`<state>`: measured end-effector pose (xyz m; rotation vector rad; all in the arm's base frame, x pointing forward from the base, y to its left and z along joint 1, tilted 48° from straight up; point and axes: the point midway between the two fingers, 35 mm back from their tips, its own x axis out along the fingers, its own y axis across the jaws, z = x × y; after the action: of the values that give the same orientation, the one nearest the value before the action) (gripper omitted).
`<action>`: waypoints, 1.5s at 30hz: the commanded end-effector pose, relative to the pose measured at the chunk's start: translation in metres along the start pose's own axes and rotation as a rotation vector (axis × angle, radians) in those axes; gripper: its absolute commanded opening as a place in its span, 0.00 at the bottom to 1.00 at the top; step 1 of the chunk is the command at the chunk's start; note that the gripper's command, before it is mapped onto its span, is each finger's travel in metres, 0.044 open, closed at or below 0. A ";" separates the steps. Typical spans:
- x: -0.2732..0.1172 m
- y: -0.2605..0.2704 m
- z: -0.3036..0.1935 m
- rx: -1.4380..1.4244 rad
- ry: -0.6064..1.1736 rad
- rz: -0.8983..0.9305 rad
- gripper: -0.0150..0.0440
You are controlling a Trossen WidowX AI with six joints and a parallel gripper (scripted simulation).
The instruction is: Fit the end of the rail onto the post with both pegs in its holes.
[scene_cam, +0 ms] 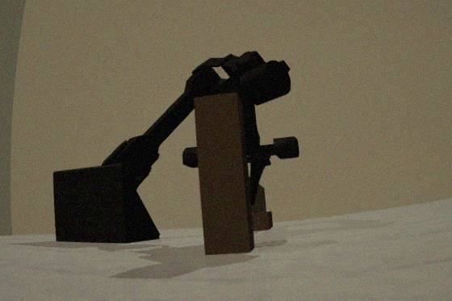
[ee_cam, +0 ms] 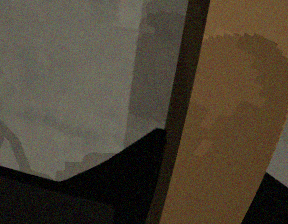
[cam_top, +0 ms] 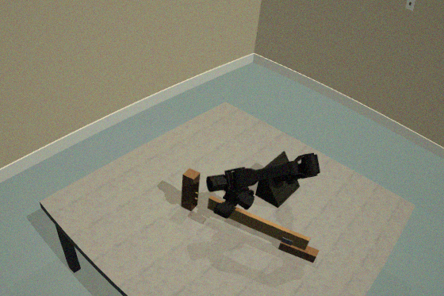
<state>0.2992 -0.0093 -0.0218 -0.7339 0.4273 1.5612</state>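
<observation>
At the left of the top view stands the short upright wooden post, a square-edged block of mid-brown timber with a paler top face, planted on the pale grey, faintly tiled counter. Its pegs show only as small dark marks on the face turned toward the rail, too small to make out clearly.

Just right of the post comes the black parallel-jaw gripper, clamped across the near end of the long flat wooden bed rail. It is narrowly closed and holding that rail. In the wrist view the rail's smooth tan face fills the right side, with a dark shadowed edge beside it.

The rail's long axis runs from the gripper down and to the right, away from the post, to the low wooden footboard block, where its far end sits at the small dark bracket. The rail's end face is near the post but apart from it; a strip of counter shows between them.

The coming move likely turns on that gap: the end must travel along the rail's own axis toward the post, at peg height and square to it. Whether the holes line up with the pegs cannot be told.
</observation>
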 end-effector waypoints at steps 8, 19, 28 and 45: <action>0.000 0.000 -0.003 0.000 0.002 -0.003 0.25; -0.002 -0.001 -0.006 0.000 0.002 -0.003 0.25; -0.003 -0.002 -0.009 0.000 0.002 -0.003 0.25; -0.003 -0.003 -0.013 -0.001 0.002 -0.003 0.25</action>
<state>0.3017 -0.0170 -0.0290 -0.7275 0.4282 1.5647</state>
